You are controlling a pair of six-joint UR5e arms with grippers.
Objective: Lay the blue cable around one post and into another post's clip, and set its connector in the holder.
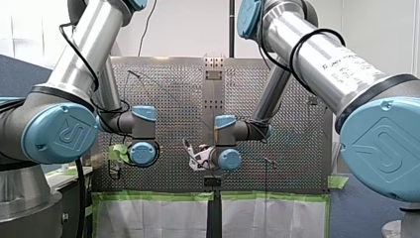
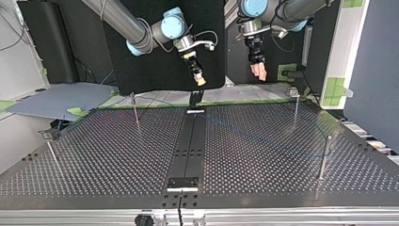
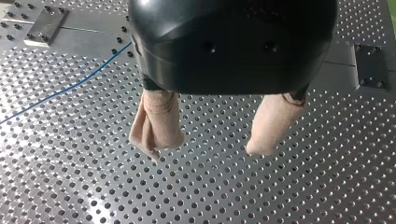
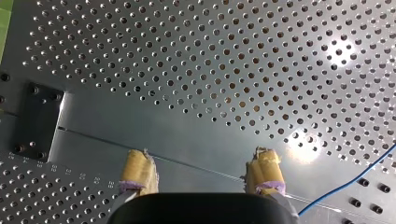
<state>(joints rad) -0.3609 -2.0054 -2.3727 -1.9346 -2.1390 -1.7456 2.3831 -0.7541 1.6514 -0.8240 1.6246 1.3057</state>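
Left hand [image 3: 205, 148] hovers, blue cable [image 3: 70, 87] apart beside.

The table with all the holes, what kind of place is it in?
Probably a robot lab or testing workshop: a perforated metal table with thin posts, my left arm and my right arm reaching over it, and green tape along its edge.

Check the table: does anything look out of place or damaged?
Nothing damaged or askew. The blue cable is strung between posts on the table, and my left tool and my right tool are both open and empty above it.
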